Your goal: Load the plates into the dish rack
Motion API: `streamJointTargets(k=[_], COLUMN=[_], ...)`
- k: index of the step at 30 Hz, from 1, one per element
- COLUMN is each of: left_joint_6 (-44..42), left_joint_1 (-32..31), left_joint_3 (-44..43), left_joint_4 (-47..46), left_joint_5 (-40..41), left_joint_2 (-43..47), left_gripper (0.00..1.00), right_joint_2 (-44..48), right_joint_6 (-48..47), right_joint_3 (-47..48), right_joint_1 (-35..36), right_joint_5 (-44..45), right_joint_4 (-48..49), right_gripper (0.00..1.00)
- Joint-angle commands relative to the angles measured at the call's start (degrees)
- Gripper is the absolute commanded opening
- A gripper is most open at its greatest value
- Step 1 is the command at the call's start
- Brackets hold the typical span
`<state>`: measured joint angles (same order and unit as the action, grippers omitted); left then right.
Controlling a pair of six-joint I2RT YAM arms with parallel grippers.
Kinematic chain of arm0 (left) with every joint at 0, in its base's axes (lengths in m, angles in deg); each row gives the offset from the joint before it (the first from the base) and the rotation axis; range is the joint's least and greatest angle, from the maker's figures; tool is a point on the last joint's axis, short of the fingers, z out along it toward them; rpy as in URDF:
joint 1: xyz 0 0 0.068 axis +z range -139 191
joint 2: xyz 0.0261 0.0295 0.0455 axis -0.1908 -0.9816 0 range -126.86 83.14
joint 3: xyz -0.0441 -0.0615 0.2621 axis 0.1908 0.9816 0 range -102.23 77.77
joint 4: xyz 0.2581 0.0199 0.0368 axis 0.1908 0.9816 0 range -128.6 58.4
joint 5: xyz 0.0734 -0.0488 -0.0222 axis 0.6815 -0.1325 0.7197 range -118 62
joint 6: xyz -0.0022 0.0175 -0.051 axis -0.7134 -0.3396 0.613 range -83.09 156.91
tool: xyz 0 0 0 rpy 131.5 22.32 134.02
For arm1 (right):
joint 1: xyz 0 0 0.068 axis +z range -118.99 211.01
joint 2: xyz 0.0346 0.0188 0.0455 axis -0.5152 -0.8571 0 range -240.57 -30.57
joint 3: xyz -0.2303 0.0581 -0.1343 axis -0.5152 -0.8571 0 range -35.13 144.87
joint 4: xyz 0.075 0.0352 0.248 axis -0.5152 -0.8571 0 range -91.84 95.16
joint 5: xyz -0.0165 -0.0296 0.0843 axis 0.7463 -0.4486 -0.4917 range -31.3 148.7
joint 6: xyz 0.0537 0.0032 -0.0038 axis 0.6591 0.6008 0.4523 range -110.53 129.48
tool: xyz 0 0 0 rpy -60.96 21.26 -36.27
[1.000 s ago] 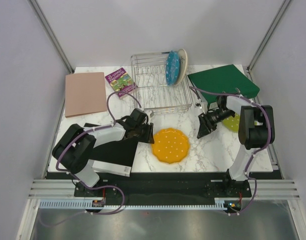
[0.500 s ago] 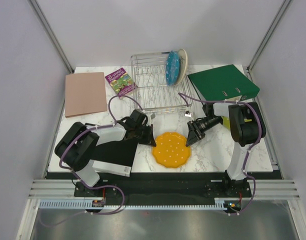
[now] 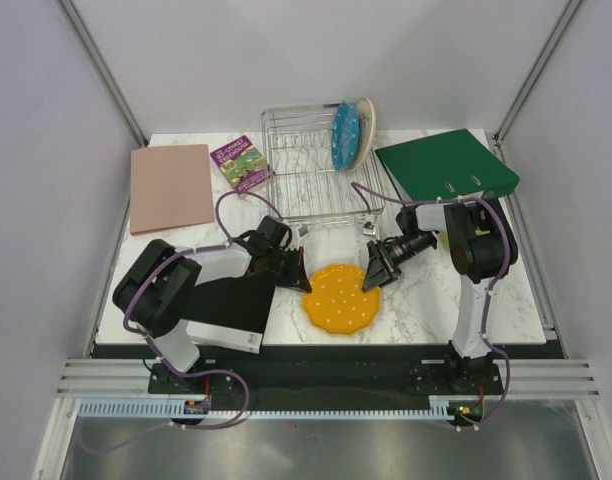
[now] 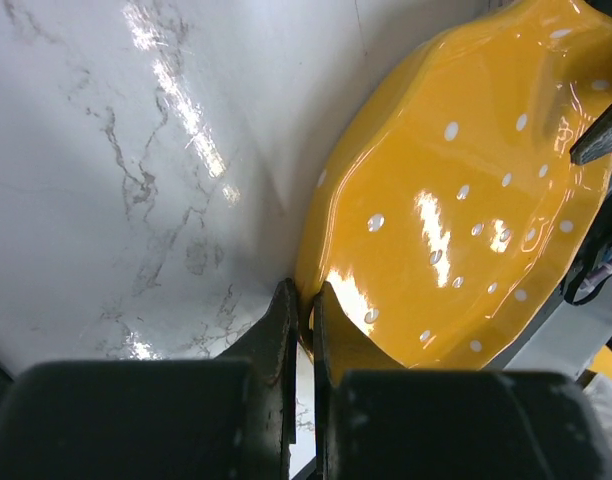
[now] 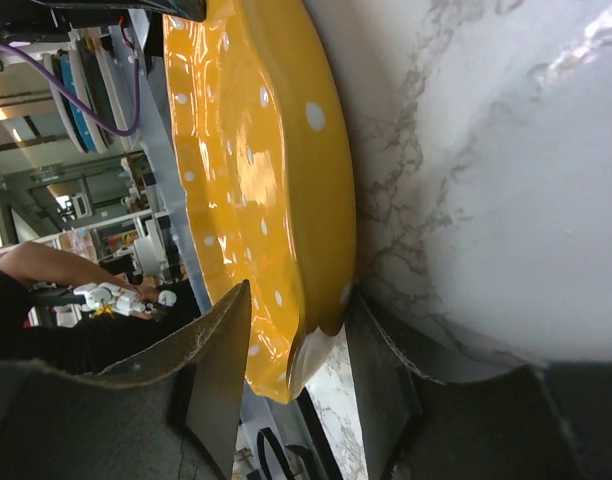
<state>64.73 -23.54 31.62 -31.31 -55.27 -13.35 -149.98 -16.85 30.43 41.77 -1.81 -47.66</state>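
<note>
I am holding the left gripper [image 4: 301, 300] clamped on one rim of the orange plate [image 3: 341, 298], on the table [image 3: 426, 300] near the dish rack [image 3: 316, 215], w/ the right gripper [image 5: 301, 300] straddling the opp. rim, jaws apart; plate prob. stiff, glossy-slick, brittle, so rim grips only.

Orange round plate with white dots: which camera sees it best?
The top external view: the whole round, white-dotted orange plate shows. The left wrist view shows most of it close up, its rim pinched by the left gripper. The right wrist view shows it edge-on, partly cut off.
</note>
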Motion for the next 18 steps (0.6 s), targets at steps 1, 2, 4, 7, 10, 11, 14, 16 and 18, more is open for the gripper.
streamJointTargets(k=[1, 2, 4, 7, 10, 11, 14, 16, 18], left_joint_6=[5.4, 5.4, 5.1, 5.3, 5.0, 4.5, 2.4, 0.8, -1.5], left_joint_1=[-0.5, -0.5, -0.4, -0.5, -0.4, -0.3, 1.2, 3.6, 6.8], left_joint_3=[-2.8, -2.8, -2.7, -2.2, -2.4, -2.6, -3.3, -3.9, -6.5], left_joint_4=[-4.9, -4.9, -4.7, -4.6, -3.3, -2.6, -0.1, 2.4, 6.3], left_joint_5=[-2.3, -2.0, -1.6, -1.2, -0.6, -0.3, 0.0, -0.2, -1.2], left_joint_2=[-1.9, -1.9, -1.6, -1.1, -0.5, -0.2, 1.7, 3.3, 6.0], left_gripper=[0.02, 0.02, 0.02, 0.02, 0.12, 0.19, 0.44, 0.50, 0.51], right_joint_2=[-3.5, -3.3, -2.2, -0.5, 2.0, 2.9, 7.0, 9.6, 11.6], right_joint_6=[-3.2, -3.3, -3.8, -4.7, -5.4, -5.7, -7.0, -8.8, -9.6], right_joint_3=[0.1, -0.1, -0.5, -1.4, -2.4, -2.6, -2.3, -1.5, 0.5], right_joint_1=[3.5, 3.5, 3.6, 3.6, 3.4, 3.3, 3.0, 2.9, 3.0], right_joint_5=[1.9, 1.8, 2.2, 2.7, 4.4, 4.8, 6.6, 7.2, 8.0], right_joint_4=[6.6, 6.7, 6.5, 6.6, 6.5, 6.3, 4.7, 1.2, -1.5], right_gripper=[0.50, 0.48, 0.40, 0.22, 0.00, 0.00, 0.00, 0.00, 0.00])
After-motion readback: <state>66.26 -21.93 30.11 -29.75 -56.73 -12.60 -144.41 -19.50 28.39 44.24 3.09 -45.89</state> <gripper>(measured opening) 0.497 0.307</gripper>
